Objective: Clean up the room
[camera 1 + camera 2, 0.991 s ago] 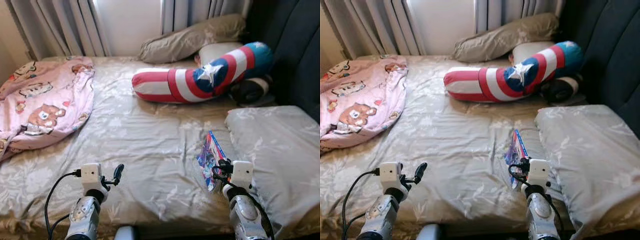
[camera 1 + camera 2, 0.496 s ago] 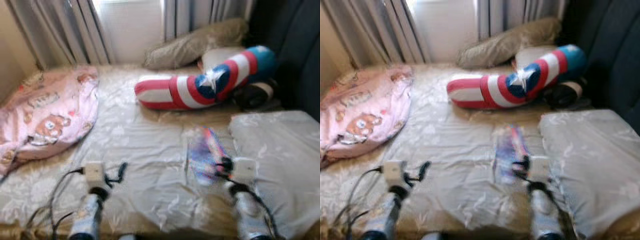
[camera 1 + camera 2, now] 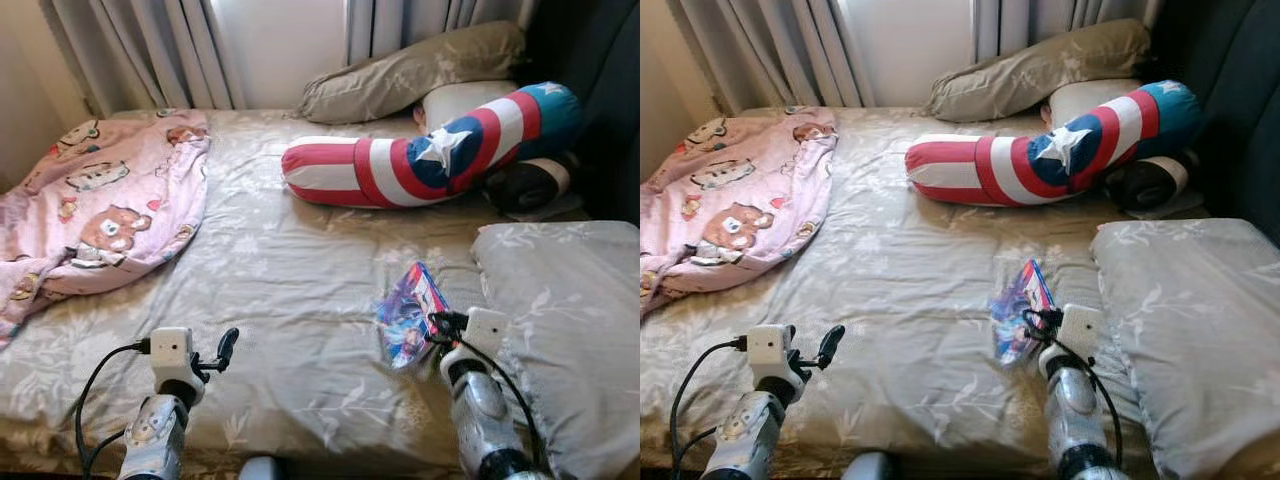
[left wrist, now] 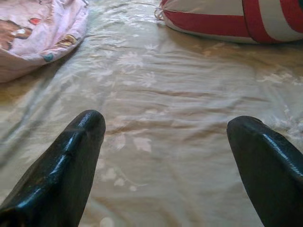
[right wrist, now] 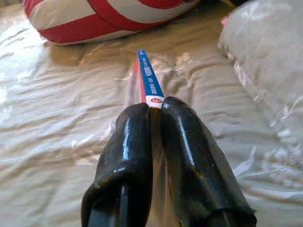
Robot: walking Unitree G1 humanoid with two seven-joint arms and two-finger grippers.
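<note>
The bed [image 3: 290,280] had slid rightward in the head views, which reads as the robot turning, not things moving. The pink blanket [image 3: 95,205] lay heaped on the robot's left, the striped bolster [image 3: 420,160] across the head end, a grey pillow [image 3: 575,310] close on the right. The right gripper [image 5: 154,111] remained clamped on the colourful packet [image 3: 408,312], now held edge-up well clear of the sheet, so pickup looked done. The left gripper [image 4: 165,137] hovered over bare sheet, fingers apart.
</note>
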